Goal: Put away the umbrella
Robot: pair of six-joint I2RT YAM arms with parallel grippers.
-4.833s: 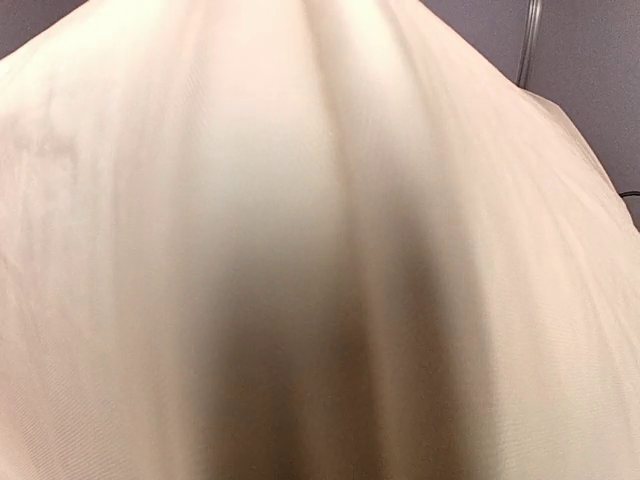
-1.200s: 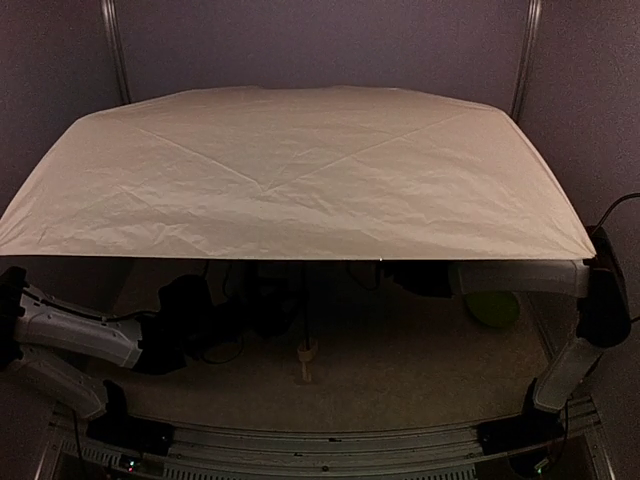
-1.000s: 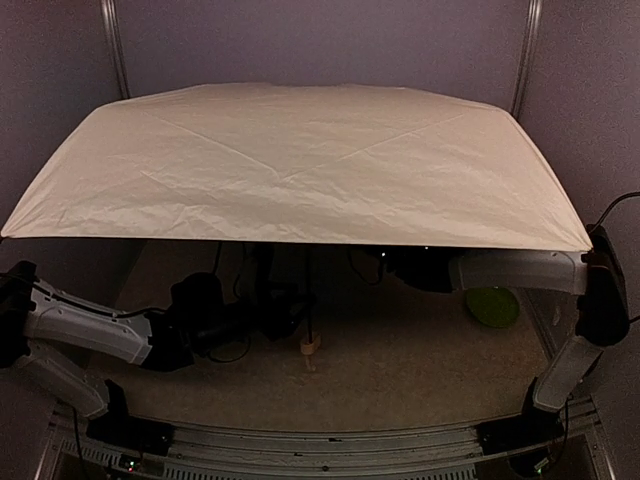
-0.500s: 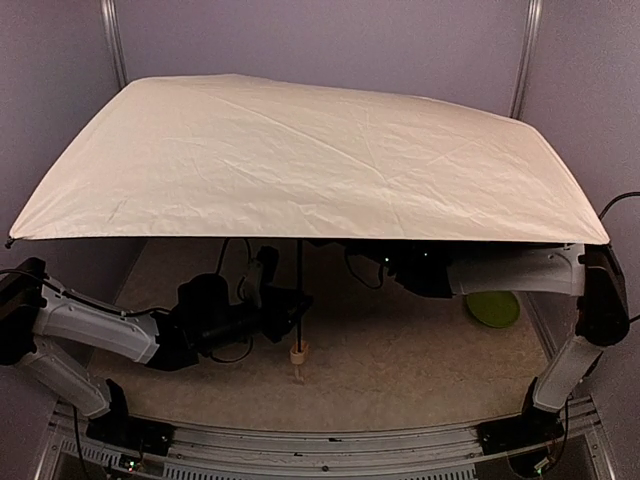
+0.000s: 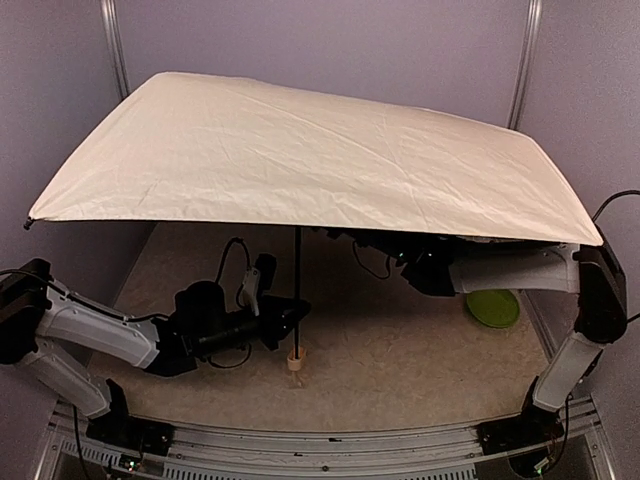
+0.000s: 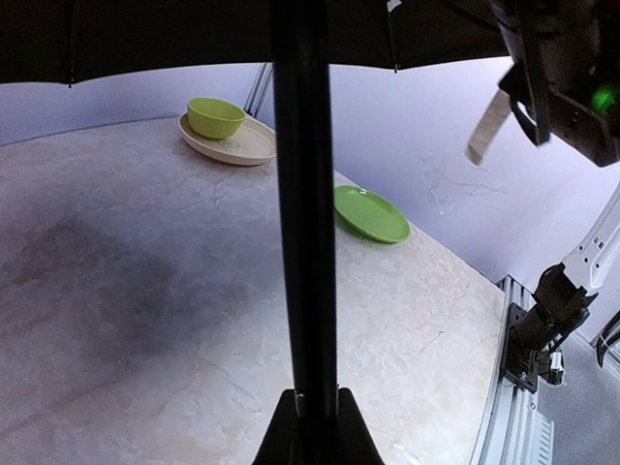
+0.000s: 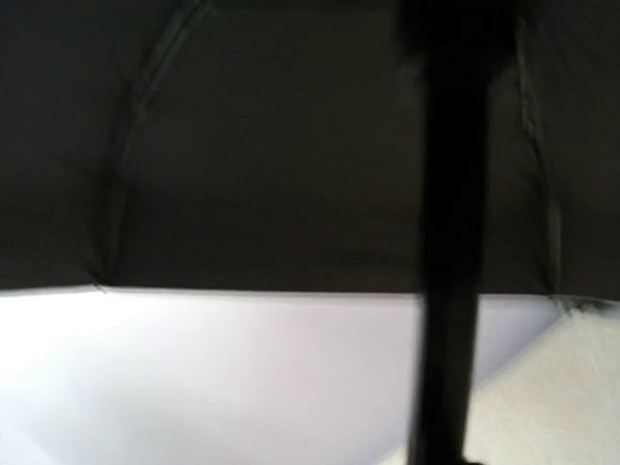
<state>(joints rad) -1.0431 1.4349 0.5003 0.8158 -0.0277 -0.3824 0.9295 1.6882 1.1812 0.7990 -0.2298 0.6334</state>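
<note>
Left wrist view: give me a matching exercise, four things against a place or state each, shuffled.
Things:
1. umbrella shaft
2. green bowl
3. cream plate
4. green plate

Places or states:
A. bare, flat on the table
B. black, clamped in the left gripper
C. stands on a plate
D. carries the bowl

Pairs: 1-B, 2-C, 3-D, 4-A

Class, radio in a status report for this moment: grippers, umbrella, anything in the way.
Left gripper shut on umbrella shaft. Right gripper under canopy, jaws unreadable. Umbrella open, shaft upright. Green plate off to the right, apart.
</note>
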